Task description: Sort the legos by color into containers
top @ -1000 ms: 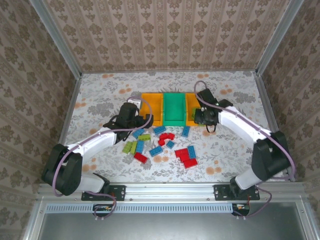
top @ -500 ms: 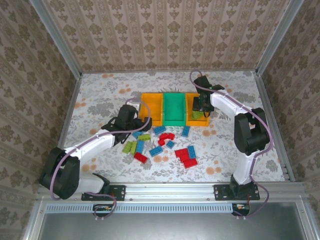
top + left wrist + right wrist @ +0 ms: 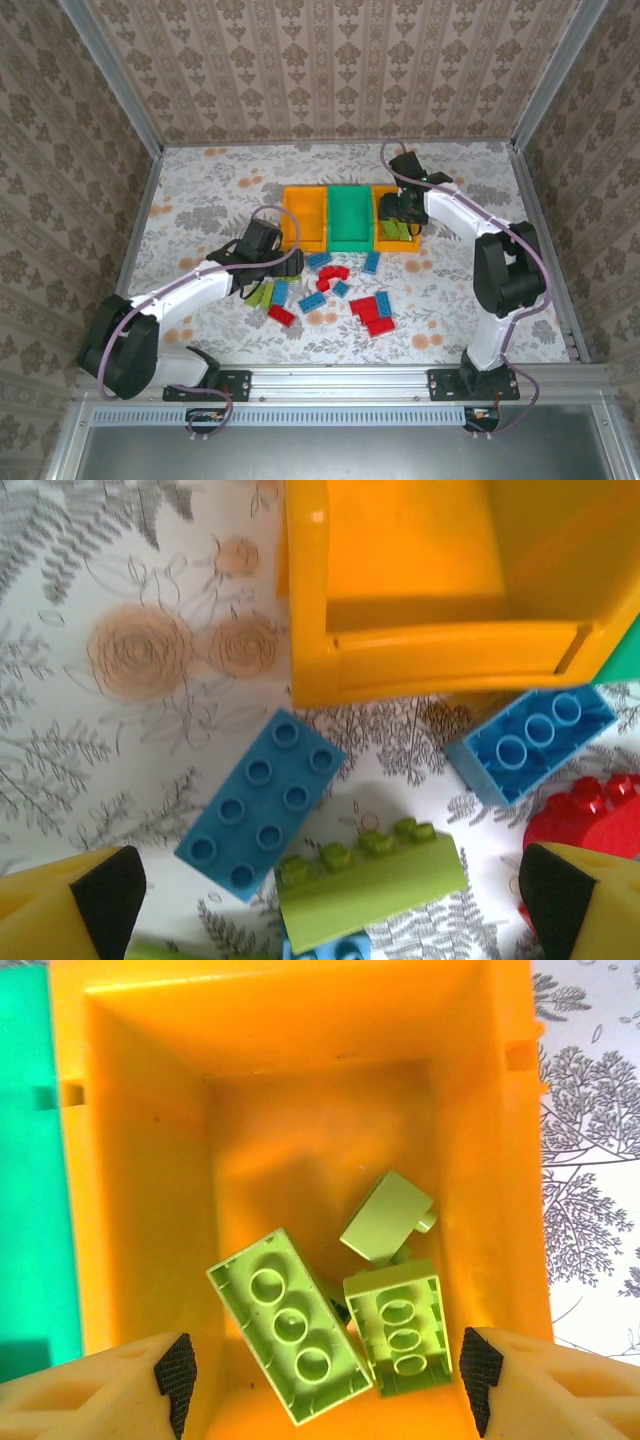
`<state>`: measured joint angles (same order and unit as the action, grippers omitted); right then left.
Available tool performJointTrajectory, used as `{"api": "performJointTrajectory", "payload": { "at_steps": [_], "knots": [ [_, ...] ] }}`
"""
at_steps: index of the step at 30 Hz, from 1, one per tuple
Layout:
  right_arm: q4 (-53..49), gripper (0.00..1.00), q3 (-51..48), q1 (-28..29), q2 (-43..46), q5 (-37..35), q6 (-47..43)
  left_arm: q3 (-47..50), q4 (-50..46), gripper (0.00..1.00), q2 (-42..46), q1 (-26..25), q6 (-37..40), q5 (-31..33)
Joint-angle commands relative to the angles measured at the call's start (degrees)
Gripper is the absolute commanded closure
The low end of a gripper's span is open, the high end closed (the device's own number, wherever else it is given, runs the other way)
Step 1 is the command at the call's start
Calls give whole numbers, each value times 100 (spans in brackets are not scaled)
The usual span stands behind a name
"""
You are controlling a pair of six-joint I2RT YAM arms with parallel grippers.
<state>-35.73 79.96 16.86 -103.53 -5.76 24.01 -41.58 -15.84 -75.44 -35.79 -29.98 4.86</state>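
So far, three lime legos (image 3: 290, 1325) lie in the right bin (image 3: 500, 1160); many loose legos (image 3: 375, 315) wait on the table (image 3: 200, 200). Left gripper (image 3: 330, 892) and right gripper (image 3: 327, 1380) both gape empty.

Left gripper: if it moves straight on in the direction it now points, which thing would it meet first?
Most likely the lime brick, which lies almost centred under the open left gripper. The blue brick beside it sits more to one side. How far the gripper is above them is unclear.
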Motion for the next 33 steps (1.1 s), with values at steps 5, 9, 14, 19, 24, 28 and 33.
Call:
{"api": "performJointTrajectory", "payload": {
  "at_steps": [5, 9, 14, 19, 24, 28, 33],
  "knots": [
    [461, 23, -568, -12, 867, 0, 36, -288, -612, 2, -407, -290, -578, -24],
    [646, 22, -845, -24, 1075, -157, 7, -521, -809, 3, -728, -376, -690, -8],
    [689, 21, -1131, -90, 1175, -198, -31, -724, -995, 6, -983, -454, -790, 9],
    [773, 20, -1339, -178, 1255, -160, -29, -873, -1144, 9, -1177, -475, -795, 66],
    [846, 20, -1480, -246, 1339, -128, -27, -1007, -1247, 12, -1329, -487, -783, 168],
    [878, 20, -1592, -287, 1407, -132, 7, -1097, -1216, 18, -1446, -499, -736, 169],
    [947, 20, -1776, -333, 1617, -160, 30, -1150, -1157, 28, -1579, -508, -720, 157]
  ]
}}
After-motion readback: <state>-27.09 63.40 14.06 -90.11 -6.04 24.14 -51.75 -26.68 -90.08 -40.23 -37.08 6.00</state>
